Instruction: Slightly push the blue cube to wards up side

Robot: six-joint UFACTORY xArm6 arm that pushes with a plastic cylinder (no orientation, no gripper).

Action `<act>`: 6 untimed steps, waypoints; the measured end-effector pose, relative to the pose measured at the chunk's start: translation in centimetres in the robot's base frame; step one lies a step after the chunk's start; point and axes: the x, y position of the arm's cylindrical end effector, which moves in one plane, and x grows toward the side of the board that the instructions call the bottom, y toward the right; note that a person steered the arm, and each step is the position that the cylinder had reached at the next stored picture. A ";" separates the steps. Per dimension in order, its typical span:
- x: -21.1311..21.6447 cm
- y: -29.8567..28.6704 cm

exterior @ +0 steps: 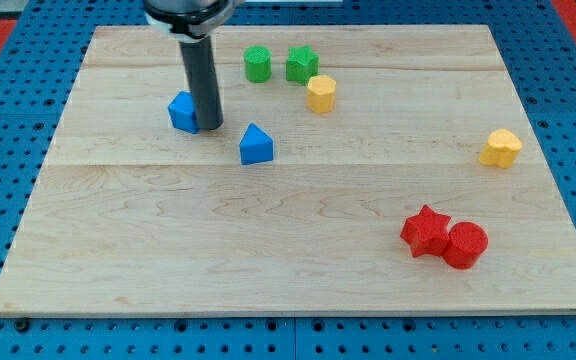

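The blue cube (182,111) sits on the wooden board (298,240) at the upper left. My tip (209,127) is down on the board right beside the cube's right side, touching or nearly touching it. A second blue block, wedge or triangular in shape (255,145), lies a little to the lower right of my tip.
A green cylinder (257,63) and a green star-like block (302,64) stand near the view's top, with a yellow block (320,93) just below them. Another yellow block (501,148) is at the right. A red star (426,231) and red cylinder (465,245) touch at lower right.
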 end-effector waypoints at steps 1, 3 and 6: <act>0.4 1.1; 0.4 -6.4; -2.1 -6.0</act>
